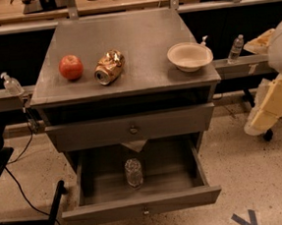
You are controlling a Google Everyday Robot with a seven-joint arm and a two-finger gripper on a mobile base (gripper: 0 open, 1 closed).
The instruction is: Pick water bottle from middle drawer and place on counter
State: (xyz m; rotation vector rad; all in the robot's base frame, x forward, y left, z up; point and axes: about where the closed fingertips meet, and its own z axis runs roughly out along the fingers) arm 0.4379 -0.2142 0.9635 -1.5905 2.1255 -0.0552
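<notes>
Your arm (pixel 274 104) hangs at the right edge of the view, white and rounded above, its cream lower part slanting down to the left. Your gripper is in view.

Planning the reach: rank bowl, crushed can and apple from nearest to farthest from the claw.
The claw hangs at the right edge, off the counter.
1. Bowl, counter's right side.
2. Crushed can, centre.
3. Apple, left.
</notes>
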